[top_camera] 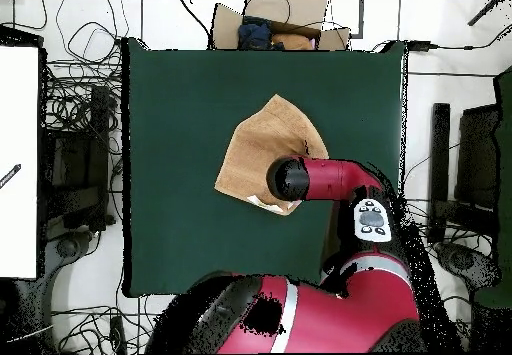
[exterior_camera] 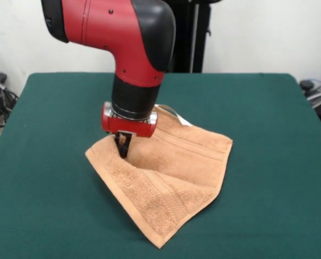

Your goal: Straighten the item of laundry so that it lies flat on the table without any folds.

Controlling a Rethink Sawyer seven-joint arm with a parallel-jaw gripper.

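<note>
One item: a small peach-orange terry cloth towel (exterior_camera: 168,178), roughly square, lying near the middle of the surface and turned like a diamond, one corner pointing toward the front camera.
Towel texture: looped pile with flat woven border bands running across it; one band crosses the near part, another the far right part.
Towel lie: not flat; the left edge is raised into a ridge, and the cloth dips into a hollow where the end effector meets it.
Towel tag: a small white tag (exterior_camera: 183,121) shows at the far corner, just behind the arm's wrist.
Towel from overhead: a tan kite shape (top_camera: 262,147), its lower right part hidden under the arm.
Surface: a large rectangular table top of dark green felt-like material (exterior_camera: 268,108), far wider than the towel, bare around it.
Room: white wall behind, a black upright post at the far side, tangled dark cables (top_camera: 75,121) on the floor at both sides, and a cardboard box (top_camera: 272,19) with cloth items beyond one long edge.
Arm: a red and black arm (exterior_camera: 131,38) bends down from above, its wrist pointing straight down over the towel's left part.
End effector: dark fingers (exterior_camera: 122,144) sit close together with towel cloth between them, so it is closed on the towel at the raised edge.
</note>
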